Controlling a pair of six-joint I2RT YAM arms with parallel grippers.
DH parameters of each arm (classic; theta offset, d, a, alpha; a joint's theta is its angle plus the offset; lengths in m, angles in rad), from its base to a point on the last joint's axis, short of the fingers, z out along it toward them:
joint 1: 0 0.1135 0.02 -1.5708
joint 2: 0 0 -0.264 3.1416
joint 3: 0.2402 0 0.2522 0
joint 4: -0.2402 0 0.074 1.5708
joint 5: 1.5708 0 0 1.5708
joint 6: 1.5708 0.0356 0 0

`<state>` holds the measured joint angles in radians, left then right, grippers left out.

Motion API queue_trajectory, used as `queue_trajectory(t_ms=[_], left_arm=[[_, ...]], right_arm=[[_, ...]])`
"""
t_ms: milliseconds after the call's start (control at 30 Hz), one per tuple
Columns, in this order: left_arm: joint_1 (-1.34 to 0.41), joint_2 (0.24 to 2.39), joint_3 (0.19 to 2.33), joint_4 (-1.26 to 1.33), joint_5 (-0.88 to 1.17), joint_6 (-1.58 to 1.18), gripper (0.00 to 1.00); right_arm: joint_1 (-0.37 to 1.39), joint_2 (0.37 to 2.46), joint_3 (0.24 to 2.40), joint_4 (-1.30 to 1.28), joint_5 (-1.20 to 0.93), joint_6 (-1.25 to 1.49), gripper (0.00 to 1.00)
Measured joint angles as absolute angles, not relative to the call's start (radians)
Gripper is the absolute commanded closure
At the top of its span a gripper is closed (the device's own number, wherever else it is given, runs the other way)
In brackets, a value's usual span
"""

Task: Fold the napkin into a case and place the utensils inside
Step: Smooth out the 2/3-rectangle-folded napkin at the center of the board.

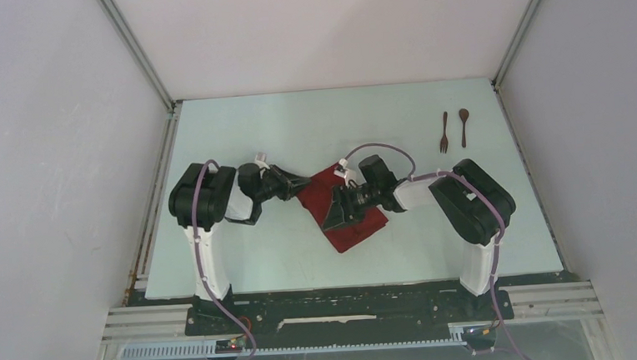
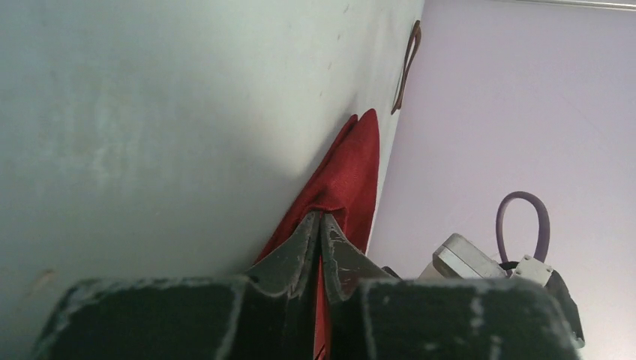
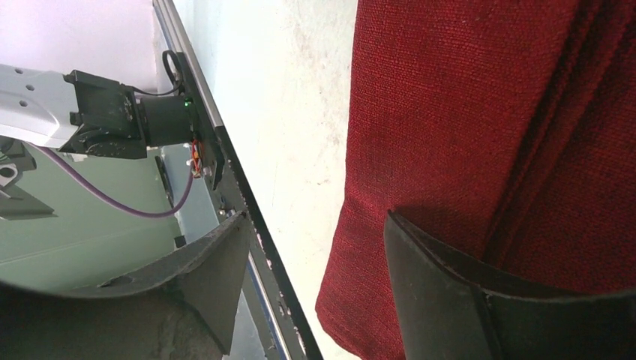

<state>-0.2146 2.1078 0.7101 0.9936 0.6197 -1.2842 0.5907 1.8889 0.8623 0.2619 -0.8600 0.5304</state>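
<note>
The dark red napkin (image 1: 353, 218) lies folded into a narrow oblong at the table's middle, running diagonally. My left gripper (image 1: 305, 183) is shut on the napkin's upper left edge. In the left wrist view its fingertips (image 2: 322, 219) pinch the cloth (image 2: 354, 169), with a thin strip of red between them. My right gripper (image 1: 331, 211) is open over the napkin's middle. In the right wrist view one finger (image 3: 439, 292) rests on the cloth (image 3: 465, 112) and the other finger (image 3: 214, 274) is off its edge. The brown wooden fork (image 1: 444, 132) and spoon (image 1: 465, 127) lie side by side at the far right.
The pale table (image 1: 295, 123) is boxed in by grey walls on three sides. A metal rail (image 1: 348, 307) with the arm bases runs along the near edge. Both utensils show far off in the left wrist view.
</note>
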Motion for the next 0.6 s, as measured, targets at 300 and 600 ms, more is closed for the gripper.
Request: queue_trajectory(t_ms=[300, 600], left_arm=[[-0.227, 2.105, 0.709, 0.990, 0.582, -1.240, 0.94], [-0.227, 2.104, 0.711, 0.991, 0.580, -1.240, 1.00]], right_arm=[[0.611, 1.887, 0.999, 0.111, -0.822, 0.522, 0.10], [0.615, 1.994, 1.294, 0.159, -0.887, 0.583, 0.04]])
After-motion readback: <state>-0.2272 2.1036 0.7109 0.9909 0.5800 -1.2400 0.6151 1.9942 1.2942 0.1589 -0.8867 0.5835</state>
